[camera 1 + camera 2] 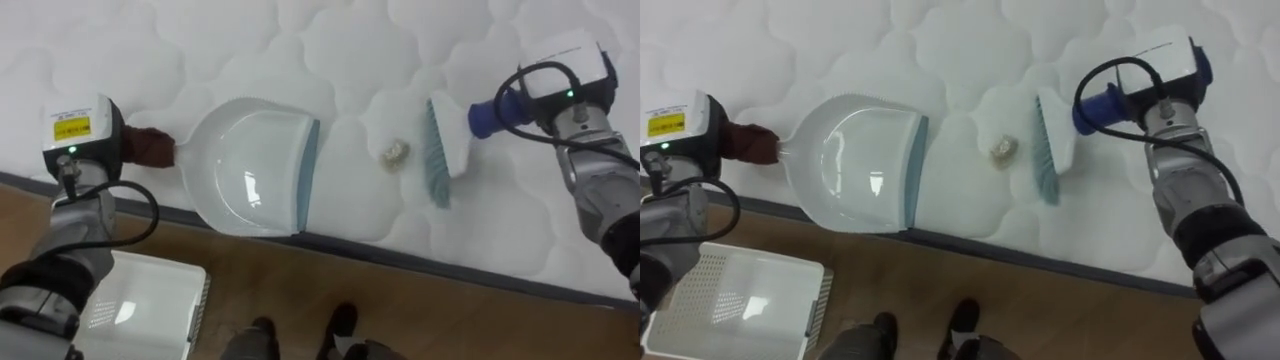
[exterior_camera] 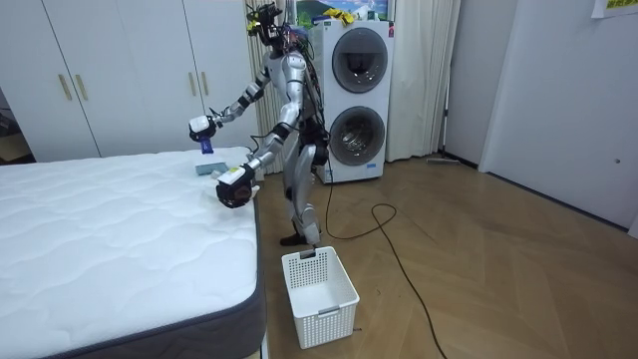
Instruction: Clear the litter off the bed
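Note:
A white dustpan lies on the white quilted mattress near its edge, its grey-blue lip toward the brush. My left hand is curled round the pan's handle at the left. A small crumpled scrap rests on the mattress between the pan's lip and the brush. The brush has pale teal bristles and a blue handle; my right hand holds that handle from the right, mostly covered by the wrist. In the room view I stand at the bed's corner, bent over it.
The bed's dark edge runs across below the pan, with wooden floor beneath. A white slatted basket stands on the floor by my feet. Stacked washing machines stand behind me, white wardrobes beyond the bed.

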You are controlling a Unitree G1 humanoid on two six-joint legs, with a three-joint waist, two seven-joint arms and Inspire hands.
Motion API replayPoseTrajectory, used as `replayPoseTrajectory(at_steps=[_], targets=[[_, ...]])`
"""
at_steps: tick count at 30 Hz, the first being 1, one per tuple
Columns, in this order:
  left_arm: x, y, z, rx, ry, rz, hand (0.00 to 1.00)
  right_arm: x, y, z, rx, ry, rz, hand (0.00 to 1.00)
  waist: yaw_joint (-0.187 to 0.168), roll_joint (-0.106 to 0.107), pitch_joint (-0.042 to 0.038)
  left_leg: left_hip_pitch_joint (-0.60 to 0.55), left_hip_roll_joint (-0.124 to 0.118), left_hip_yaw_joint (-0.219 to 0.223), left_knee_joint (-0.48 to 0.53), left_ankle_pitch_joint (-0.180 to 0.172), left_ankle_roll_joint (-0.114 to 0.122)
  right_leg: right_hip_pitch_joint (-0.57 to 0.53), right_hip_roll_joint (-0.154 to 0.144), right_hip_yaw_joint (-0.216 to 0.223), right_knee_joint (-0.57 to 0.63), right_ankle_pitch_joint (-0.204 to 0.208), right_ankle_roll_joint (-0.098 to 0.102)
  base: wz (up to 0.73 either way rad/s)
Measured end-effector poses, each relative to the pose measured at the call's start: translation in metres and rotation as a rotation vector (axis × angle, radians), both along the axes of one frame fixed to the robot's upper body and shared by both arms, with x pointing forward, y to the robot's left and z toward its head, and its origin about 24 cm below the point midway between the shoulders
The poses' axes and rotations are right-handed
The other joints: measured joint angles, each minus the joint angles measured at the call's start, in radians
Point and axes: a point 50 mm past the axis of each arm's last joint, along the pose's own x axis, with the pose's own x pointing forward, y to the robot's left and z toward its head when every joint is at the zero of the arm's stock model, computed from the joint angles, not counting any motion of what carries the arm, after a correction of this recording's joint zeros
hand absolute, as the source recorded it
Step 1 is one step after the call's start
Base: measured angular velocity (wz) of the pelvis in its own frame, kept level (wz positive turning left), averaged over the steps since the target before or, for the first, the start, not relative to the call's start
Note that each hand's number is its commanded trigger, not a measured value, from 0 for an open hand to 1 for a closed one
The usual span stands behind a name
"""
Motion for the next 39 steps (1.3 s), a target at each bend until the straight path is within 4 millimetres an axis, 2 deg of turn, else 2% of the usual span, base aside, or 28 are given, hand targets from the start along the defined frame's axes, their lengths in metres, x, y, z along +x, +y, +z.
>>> replayPoseTrajectory(at_steps=[9,13,19,29,39], targets=[[0.0,0.0,-0.001,-0.007,0.015,0.002,1.0,0.002,0.017,-0.003,0.04,0.017,0.039,1.0,-0.005,0.0,0.0001,-0.001,-0.005,0.002,0.0,0.001,0.002,-0.002,-0.01,-0.006,0.014,-0.001,0.001,0.0],[0.001,-0.001,0.0,-0.002,0.012,-0.003,1.0,0.004,0.032,0.001,0.048,0.021,0.095,1.0,-0.007,0.001,0.0003,-0.003,-0.016,-0.004,-0.004,0.006,0.002,-0.002,-0.013,-0.01,0.01,-0.001,0.0,0.01],[0.002,-0.007,-0.001,0.011,0.031,-0.034,1.0,0.001,0.047,-0.006,0.082,0.068,0.143,1.0,0.0,0.005,-0.0005,-0.002,-0.014,-0.01,-0.001,0.007,0.003,0.001,-0.015,-0.021,0.01,0.0,0.0,0.04],[-0.004,-0.01,-0.013,-0.021,0.097,-0.042,1.0,-0.002,0.056,-0.014,0.138,0.123,0.163,1.0,0.003,0.04,0.0001,-0.001,-0.015,-0.017,-0.01,0.007,0.004,0.001,-0.018,-0.027,0.012,0.0,0.0,0.0],[-0.012,-0.008,-0.024,-0.025,0.131,-0.034,1.0,-0.003,0.074,-0.024,0.255,0.184,0.161,1.0,0.005,0.046,-0.0026,0.023,-0.018,-0.009,-0.041,0.022,-0.003,0.007,-0.02,-0.021,0.013,0.001,-0.002,0.0]])
